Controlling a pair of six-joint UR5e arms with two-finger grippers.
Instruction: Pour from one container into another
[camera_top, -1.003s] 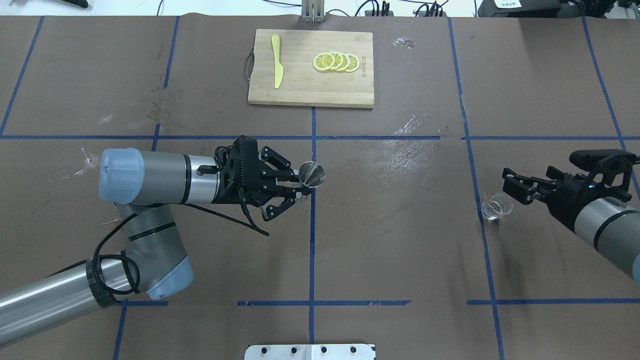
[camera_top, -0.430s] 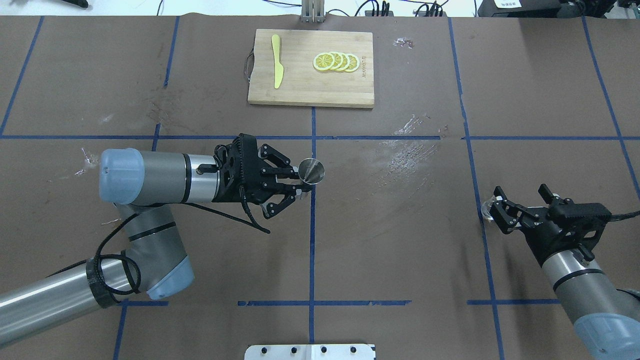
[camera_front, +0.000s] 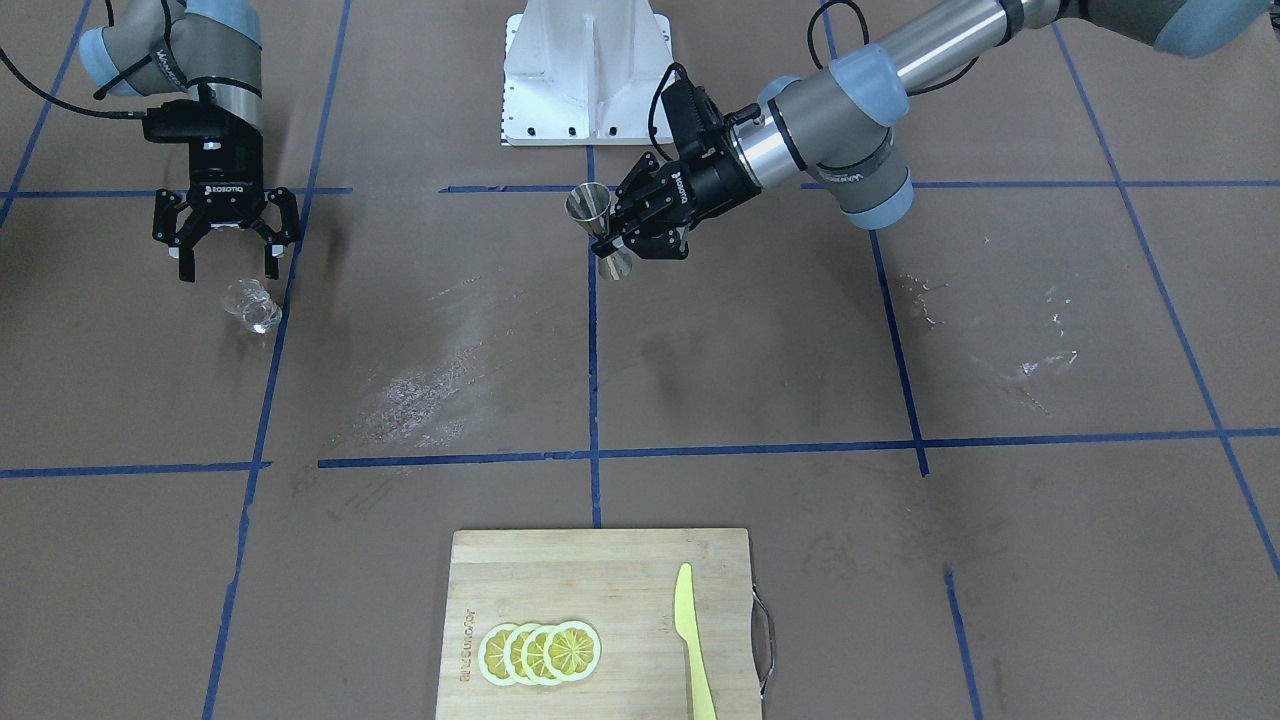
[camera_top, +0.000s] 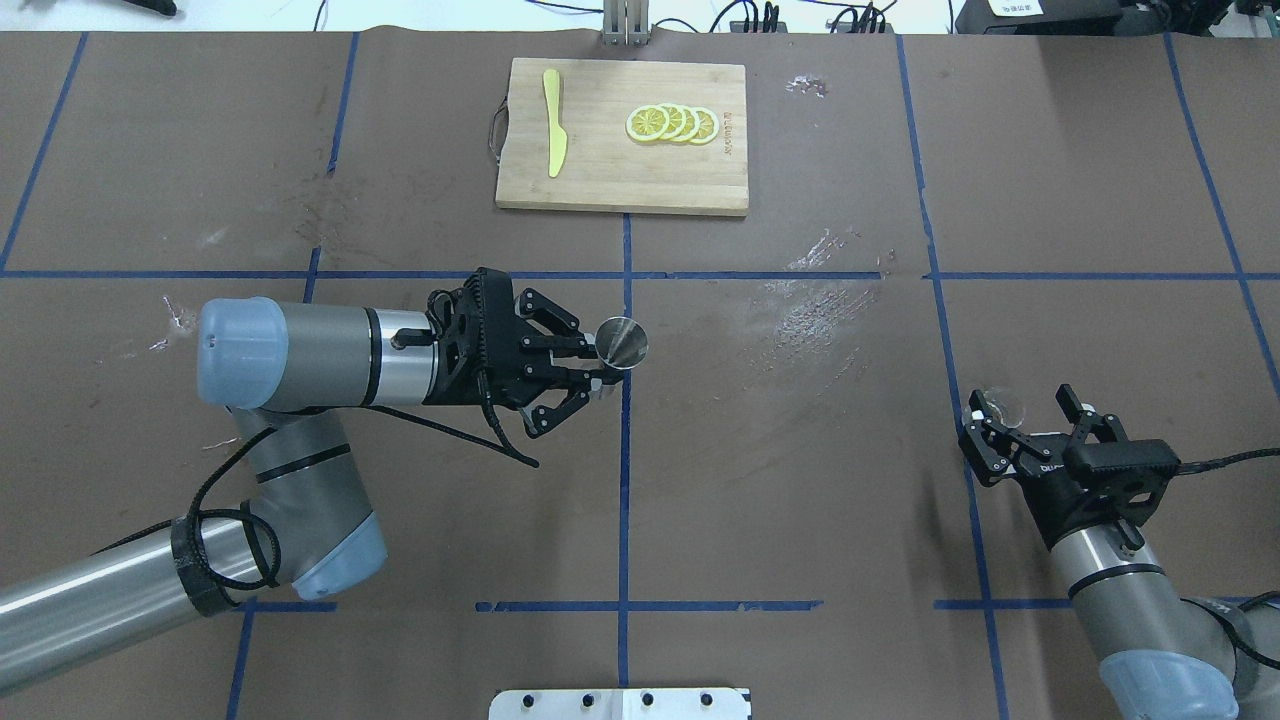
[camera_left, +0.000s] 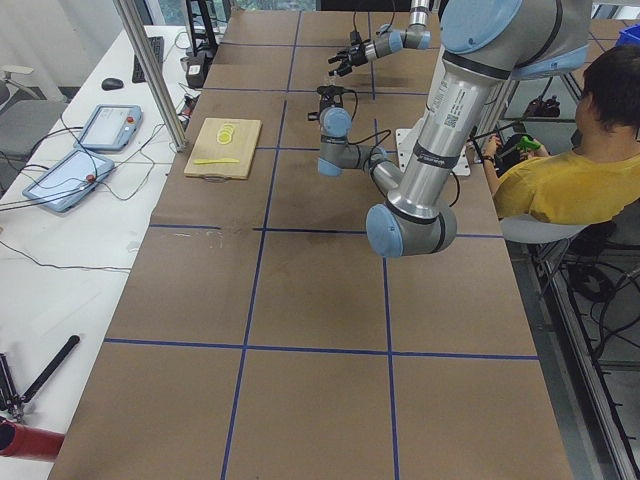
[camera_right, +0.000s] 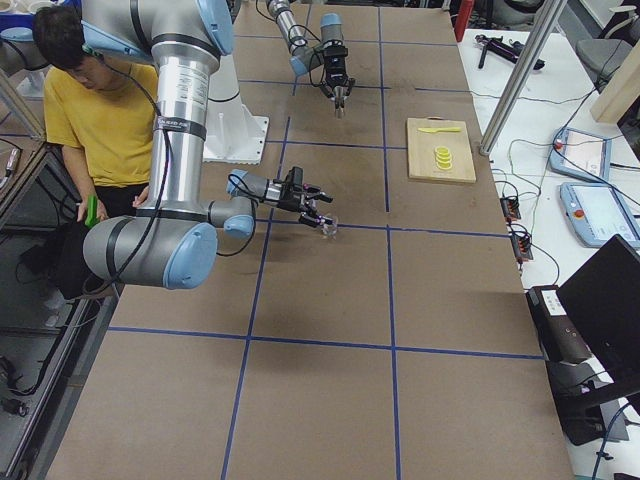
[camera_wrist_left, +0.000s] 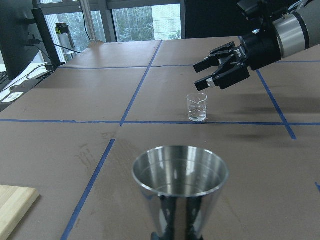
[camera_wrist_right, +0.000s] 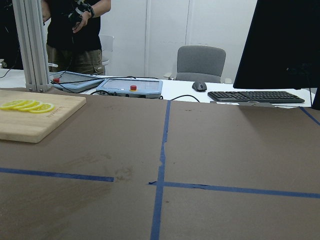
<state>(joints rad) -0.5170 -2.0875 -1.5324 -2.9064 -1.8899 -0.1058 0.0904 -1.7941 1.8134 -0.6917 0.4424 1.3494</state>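
Observation:
The steel jigger (camera_top: 622, 343) is held upright above the table's middle, and my left gripper (camera_top: 598, 366) is shut on its narrow waist. Its open cup (camera_wrist_left: 180, 172) fills the foreground of the left wrist view. The clear glass tumbler (camera_top: 1000, 402) stands on the brown paper at the right, by a blue tape line. My right gripper (camera_top: 1022, 410) hangs open just above the tumbler (camera_front: 252, 305), on the robot's side of it and not touching. From the left wrist view its spread fingers (camera_wrist_left: 220, 75) sit above and right of the tumbler (camera_wrist_left: 197, 107). The right wrist view shows neither tumbler nor fingers.
A wooden cutting board (camera_top: 620, 180) lies at the far middle, with lemon slices (camera_top: 672, 123) and a yellow knife (camera_top: 553, 122) on it. Wet smears (camera_top: 815, 310) mark the paper between the arms. A person in a yellow shirt (camera_right: 90, 110) sits behind the robot's base.
My right arm has swung back toward the robot and turned, so its open gripper now reaches forward over the tumbler from the near side. The left arm and jigger have not moved.

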